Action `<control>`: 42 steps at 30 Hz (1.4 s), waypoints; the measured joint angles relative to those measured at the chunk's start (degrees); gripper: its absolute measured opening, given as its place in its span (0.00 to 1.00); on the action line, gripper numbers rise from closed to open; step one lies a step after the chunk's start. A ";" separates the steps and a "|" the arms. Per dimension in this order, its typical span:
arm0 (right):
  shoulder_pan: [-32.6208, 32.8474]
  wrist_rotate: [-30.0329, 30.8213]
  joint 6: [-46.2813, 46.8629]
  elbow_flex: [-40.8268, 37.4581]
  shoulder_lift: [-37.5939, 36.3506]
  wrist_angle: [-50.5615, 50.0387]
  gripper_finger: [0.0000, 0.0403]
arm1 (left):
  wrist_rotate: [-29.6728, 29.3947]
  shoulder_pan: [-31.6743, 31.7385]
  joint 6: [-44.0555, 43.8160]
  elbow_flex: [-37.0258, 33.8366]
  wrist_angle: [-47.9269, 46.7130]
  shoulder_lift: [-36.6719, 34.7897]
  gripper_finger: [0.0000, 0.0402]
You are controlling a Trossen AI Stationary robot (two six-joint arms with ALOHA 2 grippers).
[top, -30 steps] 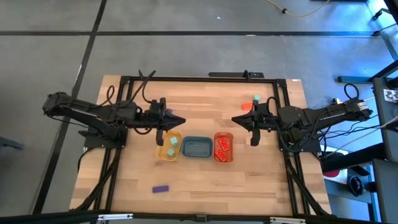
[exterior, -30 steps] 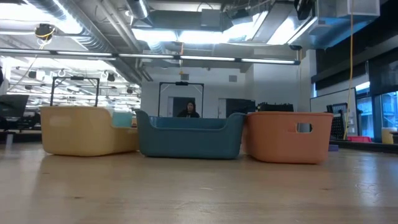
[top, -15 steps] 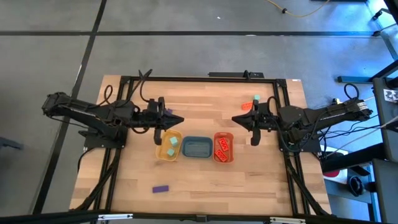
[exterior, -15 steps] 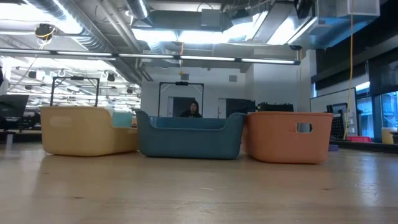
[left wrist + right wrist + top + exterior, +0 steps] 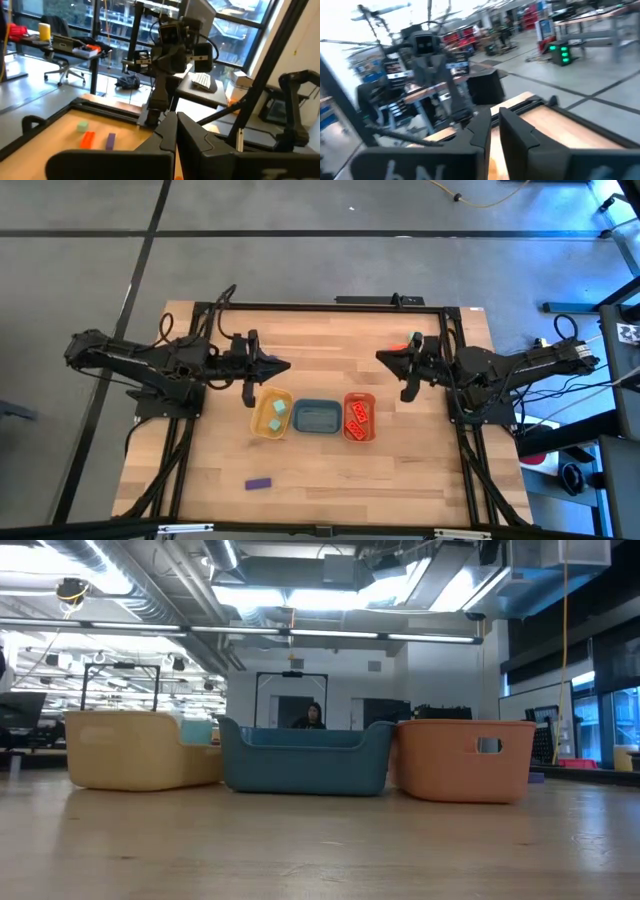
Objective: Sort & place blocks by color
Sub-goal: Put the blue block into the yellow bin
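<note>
blocks lie scattered: we see two mint cubes (image 5: 275, 415) in the yellow tray (image 5: 259, 425), orange-red bricks (image 5: 358, 416) in the orange tray (image 5: 371, 434), one purple bar (image 5: 259, 483) alone on the table (image 5: 330, 470) near its front edge. our left gripper (image 5: 287, 366) and right gripper (image 5: 380, 356) hover above the table, fingers nearly pressed together, empty.

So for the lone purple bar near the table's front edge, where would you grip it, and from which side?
The purple bar lies flat on bare table, long axis running left to right, nothing beside it. Probably best to come straight down from above and pinch its two long sides at mid-length. The left gripper is on its side of the table.
</note>
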 joint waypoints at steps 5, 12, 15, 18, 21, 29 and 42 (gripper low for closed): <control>-4.48 2.51 3.00 0.00 0.00 -0.71 0.19 | -0.15 1.03 0.03 0.01 -2.13 -2.41 0.00; -15.36 1.11 13.53 0.24 0.00 -13.57 0.41 | -0.21 1.01 0.03 0.02 -3.68 -4.03 0.00; -21.58 -2.30 18.67 2.86 0.75 -26.30 0.51 | -0.20 1.01 0.01 0.00 -4.75 -4.37 0.00; -28.06 -4.92 20.94 6.68 2.62 -40.77 0.59 | -0.55 1.01 -0.05 0.02 -5.44 -4.35 0.00; -34.29 -6.25 21.84 9.59 5.27 -52.39 0.64 | -0.58 1.01 -0.23 0.01 -5.46 -4.35 0.00; -47.65 -7.30 21.93 8.22 14.48 -62.15 0.68 | -1.68 1.01 -0.55 0.02 -5.43 -4.34 0.00; -58.90 -10.72 16.39 5.99 31.36 -52.78 0.68 | -2.35 1.01 -2.05 0.02 -5.43 -4.34 0.00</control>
